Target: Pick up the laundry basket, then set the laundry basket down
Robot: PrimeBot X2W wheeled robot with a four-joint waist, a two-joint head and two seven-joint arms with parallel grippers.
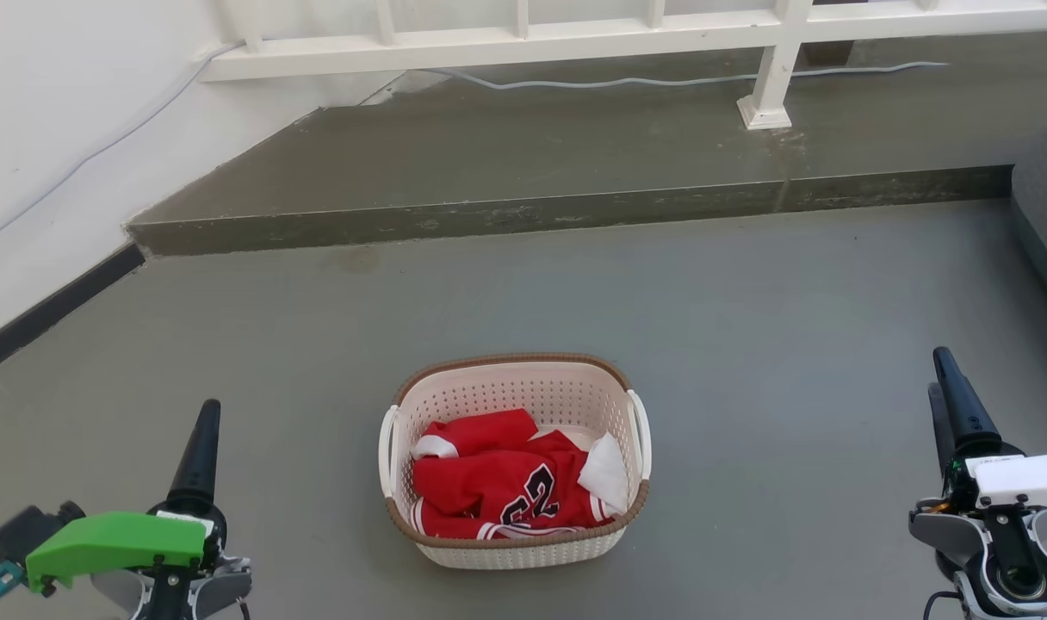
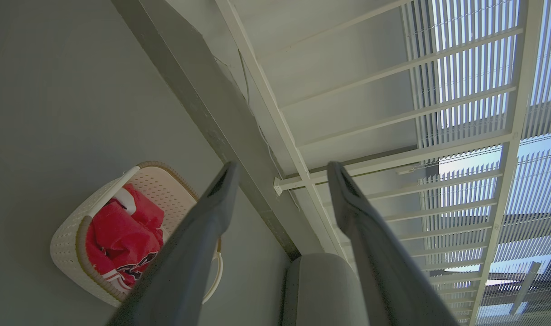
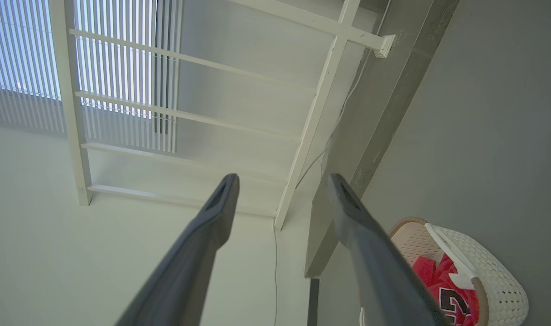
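The laundry basket [image 1: 523, 551] sits on the grey floor [image 1: 747, 344] straight ahead of the robot, between the two arms and well apart from each, with a crumpled red jersey [image 1: 489, 482] inside. The left hand [image 1: 205, 422] hovers low at the robot's left and the right hand [image 1: 944, 370] at its right. Both are empty, and the wrist views show each pair of fingers spread wide. The step in hand looks like the approach for a two-handed lift, which has not begun. To do it well, both arms should come inward and down together, so that the left hand meets the white left handle [image 1: 387, 452] just as the right hand meets the right handle [image 1: 641, 435]. Each handle is a thin loop standing just off the wall, so the fingers should straddle the loop itself, not the brown rim, and close only once it lies between them. The basket is light perforated plastic and will probably slide or tip if one side is touched first, so even timing matters. The lift should be level, with the spacing between the hands held fixed so the walls neither bow nor slip free.
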